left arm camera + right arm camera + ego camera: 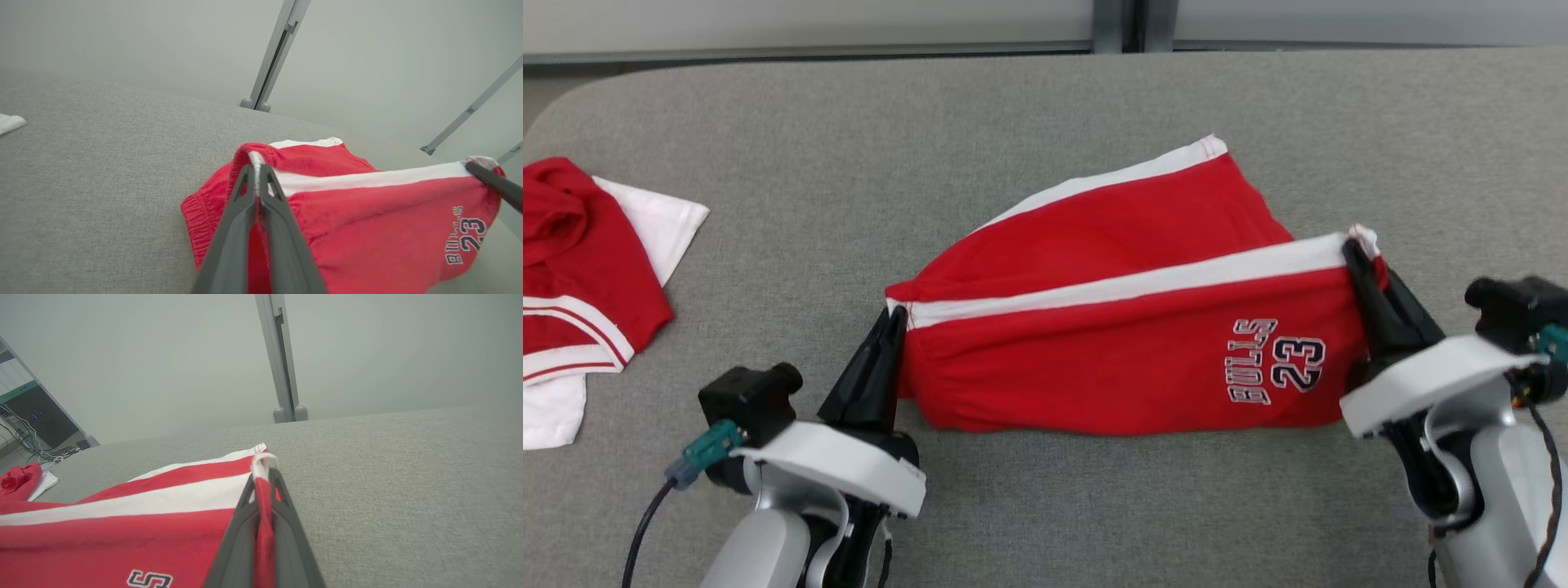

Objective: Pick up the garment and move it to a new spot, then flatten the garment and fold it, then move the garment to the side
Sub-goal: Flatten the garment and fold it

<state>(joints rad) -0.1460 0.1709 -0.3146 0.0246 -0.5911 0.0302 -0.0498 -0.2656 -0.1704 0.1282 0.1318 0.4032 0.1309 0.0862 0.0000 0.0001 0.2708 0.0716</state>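
Observation:
The garment [1127, 343] is a pair of red shorts with white side stripes and a "23" print, stretched between my two grippers above the grey table [1045, 114]. My left gripper [894, 314] is shut on the waistband corner at the garment's left end. That pinch shows in the left wrist view, where the left gripper [256, 168] clamps the red fabric [367, 228]. My right gripper [1352, 249] is shut on the white-trimmed hem corner at the right end. In the right wrist view the right gripper [265, 469] grips the garment [122, 535]. The far leg lies on the table.
A second red and white garment [580, 269] lies crumpled at the table's left edge, also seen as the red pile [18, 479] in the right wrist view. A grey post [282, 359] and pale wall panels stand behind the table's far edge.

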